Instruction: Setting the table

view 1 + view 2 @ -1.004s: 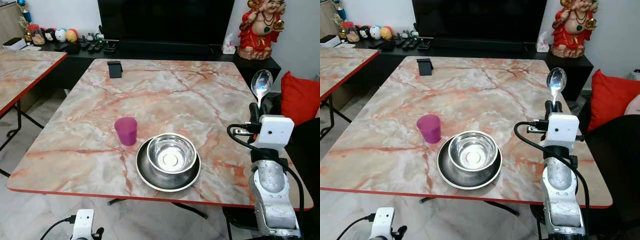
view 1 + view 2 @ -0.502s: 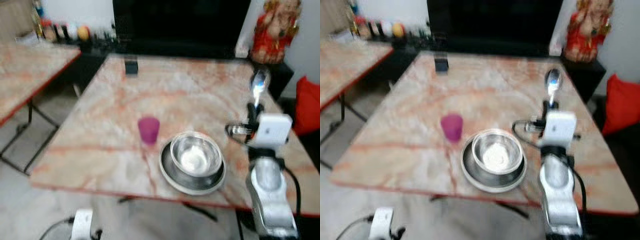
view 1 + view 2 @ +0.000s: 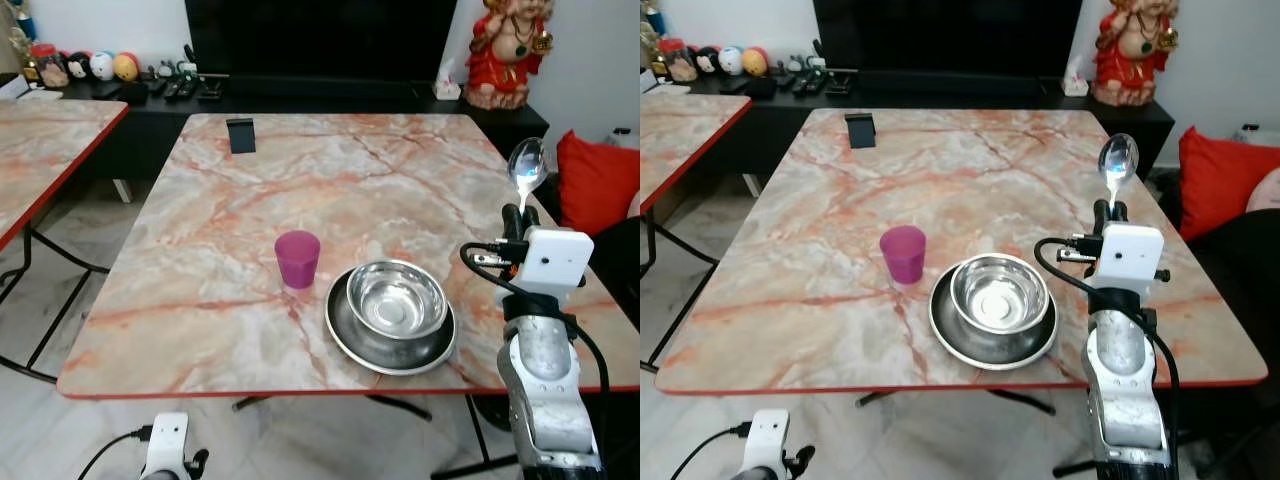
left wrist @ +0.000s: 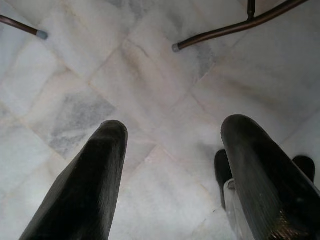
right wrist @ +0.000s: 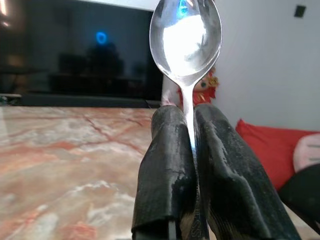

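A steel spoon point(image 3: 526, 166) stands upright, bowl end up, with my right gripper point(image 3: 515, 222) shut on its handle, above the table's right edge. In the right wrist view the spoon point(image 5: 186, 35) rises from between the two black fingers point(image 5: 165, 165). To its left, near the table's front edge, a steel bowl point(image 3: 396, 300) sits on a steel plate point(image 3: 345, 335). A purple cup point(image 3: 297, 259) stands just left of the plate. My left gripper point(image 4: 170, 165) hangs low over the floor, open and holding nothing.
The marble table point(image 3: 330, 180) has a red rim and a small black stand point(image 3: 240, 135) at its far left. A second marble table point(image 3: 40, 140) stands to the left. A red cushion point(image 3: 598, 185) lies at right; a TV cabinet with a red figurine point(image 3: 502, 50) is behind.
The camera has shifted, so the whole scene sits differently in the picture and the blur has cleared. The spoon stays upright in my right gripper; bowl, plate and cup have not moved.
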Robot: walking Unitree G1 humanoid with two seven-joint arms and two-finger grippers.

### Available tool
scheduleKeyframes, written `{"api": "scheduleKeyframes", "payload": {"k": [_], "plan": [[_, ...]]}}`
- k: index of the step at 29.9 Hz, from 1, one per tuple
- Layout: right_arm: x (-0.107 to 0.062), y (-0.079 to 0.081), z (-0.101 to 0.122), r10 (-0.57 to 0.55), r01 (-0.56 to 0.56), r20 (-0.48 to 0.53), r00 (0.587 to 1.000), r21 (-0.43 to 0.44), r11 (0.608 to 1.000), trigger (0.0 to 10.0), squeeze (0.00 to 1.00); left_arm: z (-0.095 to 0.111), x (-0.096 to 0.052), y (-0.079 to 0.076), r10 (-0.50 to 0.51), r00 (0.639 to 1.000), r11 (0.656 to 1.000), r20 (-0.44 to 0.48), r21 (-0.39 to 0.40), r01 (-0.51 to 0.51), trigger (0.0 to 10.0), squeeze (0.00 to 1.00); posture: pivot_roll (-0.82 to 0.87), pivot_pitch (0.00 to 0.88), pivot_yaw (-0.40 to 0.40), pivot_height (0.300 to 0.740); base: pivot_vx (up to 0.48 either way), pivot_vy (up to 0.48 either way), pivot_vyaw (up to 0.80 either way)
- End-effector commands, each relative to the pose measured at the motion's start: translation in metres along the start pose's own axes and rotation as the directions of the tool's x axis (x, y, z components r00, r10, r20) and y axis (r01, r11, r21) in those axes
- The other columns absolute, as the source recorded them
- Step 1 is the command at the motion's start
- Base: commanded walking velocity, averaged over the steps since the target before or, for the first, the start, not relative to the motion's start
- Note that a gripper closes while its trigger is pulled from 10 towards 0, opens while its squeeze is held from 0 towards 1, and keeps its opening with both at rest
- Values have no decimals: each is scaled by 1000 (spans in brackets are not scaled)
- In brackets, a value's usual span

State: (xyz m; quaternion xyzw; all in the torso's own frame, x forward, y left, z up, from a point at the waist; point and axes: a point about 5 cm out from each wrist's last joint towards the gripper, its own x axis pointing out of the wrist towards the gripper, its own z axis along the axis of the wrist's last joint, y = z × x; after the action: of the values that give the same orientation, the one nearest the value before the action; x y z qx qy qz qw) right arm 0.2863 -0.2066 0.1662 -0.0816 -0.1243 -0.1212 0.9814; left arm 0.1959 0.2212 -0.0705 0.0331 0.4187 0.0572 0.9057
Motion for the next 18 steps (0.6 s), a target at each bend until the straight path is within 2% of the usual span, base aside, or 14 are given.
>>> {"api": "scheduleKeyframes", "payload": {"k": [1, 18], "plan": [[2, -2, 1, -5, 5, -2, 1000, 4, 1000, 10000, 0, -7, -1, 0, -5, 1000, 1000, -27, -7, 4, 10000, 0, 13, 0, -5, 740, 0, 0, 0], [3, 0, 1, 3, -3, -5, 1000, 8, 1000, 10000, 0, -11, -2, 0, -2, 999, 1000, -48, -1, 2, 10000, 0, 15, 0, -6, 740, 0, 0, 0]]}}
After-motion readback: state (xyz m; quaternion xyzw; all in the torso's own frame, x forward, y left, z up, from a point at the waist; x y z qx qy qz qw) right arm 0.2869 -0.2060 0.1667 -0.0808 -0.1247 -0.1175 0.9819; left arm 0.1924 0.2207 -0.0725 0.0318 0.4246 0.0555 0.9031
